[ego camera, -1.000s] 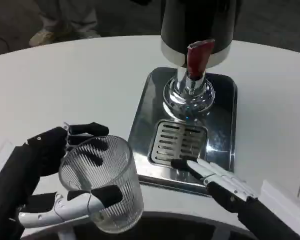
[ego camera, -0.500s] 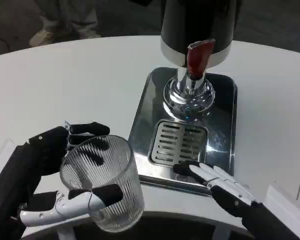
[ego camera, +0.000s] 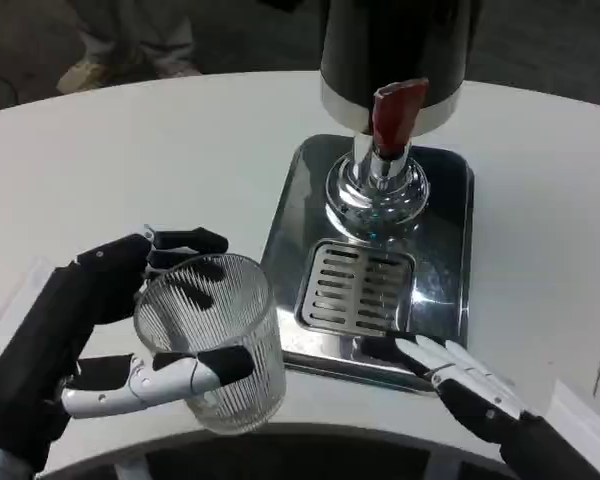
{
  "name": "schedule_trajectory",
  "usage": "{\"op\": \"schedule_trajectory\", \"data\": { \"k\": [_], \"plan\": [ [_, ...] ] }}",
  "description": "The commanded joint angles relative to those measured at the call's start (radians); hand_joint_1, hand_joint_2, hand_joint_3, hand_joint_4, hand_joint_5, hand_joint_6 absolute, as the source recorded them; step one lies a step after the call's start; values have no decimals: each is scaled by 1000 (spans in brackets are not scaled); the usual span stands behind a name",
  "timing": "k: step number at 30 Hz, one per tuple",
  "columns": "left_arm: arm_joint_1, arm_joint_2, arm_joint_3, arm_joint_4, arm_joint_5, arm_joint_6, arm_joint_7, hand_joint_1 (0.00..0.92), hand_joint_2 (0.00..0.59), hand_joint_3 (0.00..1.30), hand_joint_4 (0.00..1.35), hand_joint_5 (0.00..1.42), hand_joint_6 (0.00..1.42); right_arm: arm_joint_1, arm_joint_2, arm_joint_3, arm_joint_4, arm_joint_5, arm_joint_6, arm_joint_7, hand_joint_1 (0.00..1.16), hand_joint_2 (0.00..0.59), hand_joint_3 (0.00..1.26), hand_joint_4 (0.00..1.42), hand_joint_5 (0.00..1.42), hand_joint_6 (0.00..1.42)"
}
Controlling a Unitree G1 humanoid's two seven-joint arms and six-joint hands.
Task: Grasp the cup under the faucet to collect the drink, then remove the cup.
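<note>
- We find the ribbed glass cup [ego camera: 212, 342] at the lower left of the frame, upright and with no drink visible in it, held by the left robot hand [ego camera: 100, 340]: dark fingers wrap its far side and a white-and-black thumb crosses its near wall.
- The cup sits left of the steel drip tray [ego camera: 290, 230], well short of the slotted grate [ego camera: 355, 287] and the faucet with its red lever [ego camera: 392, 112] in the upper centre.
- The right robot hand [ego camera: 450, 378] lies at the lower right, its fingers extended close together and holding nothing, tips at the tray's near edge.
- In our judgement the step in hand is carrying the cup onto the grate. We advise keeping it upright, clearing the tray's raised rim, and centring its mouth beneath the spout, not merely beneath the lever.
- The grip should hold firm; ribbed glass on polished steel may slide when set down.
- The right robot hand rests well short of the lever; we would keep it clear of the cup's path.
- Against the earlier frames, the cup and left robot hand have shifted slightly up and right, toward the tray.
- The right robot hand has drawn back toward the lower right, off the grate's corner.
- The dispenser and tray are unchanged.
</note>
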Motion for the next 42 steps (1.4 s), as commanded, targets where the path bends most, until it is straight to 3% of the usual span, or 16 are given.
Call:
{"op": "schedule_trajectory", "data": {
  "k": [1, 12, 29, 42],
  "plan": [
    [-71, 12, 1, 79, 28, -75, 32, 726, 0, 775, 875, 1042, 942, 23, 6, -15, -15, 8, -28, -11, 610, 479, 114, 52, 0, 0],
    [-262, 45, -40, 304, 106, -160, 56, 726, 0, 779, 875, 1042, 942, 14, 11, -3, -15, 6, -20, -3, 611, 479, 122, 52, 0, 1],
    [-455, 5, -150, 535, 175, -163, 131, 708, 0, 775, 875, 1043, 942, -12, 10, 49, -15, -17, 11, -1, 613, 479, 124, 62, 2, 1],
    [-564, -16, -210, 711, 225, -212, 184, 667, 2, 775, 875, 1055, 942, -17, 9, 47, -15, -19, 6, 0, 613, 475, 132, 62, 2, 1]
  ]
}}
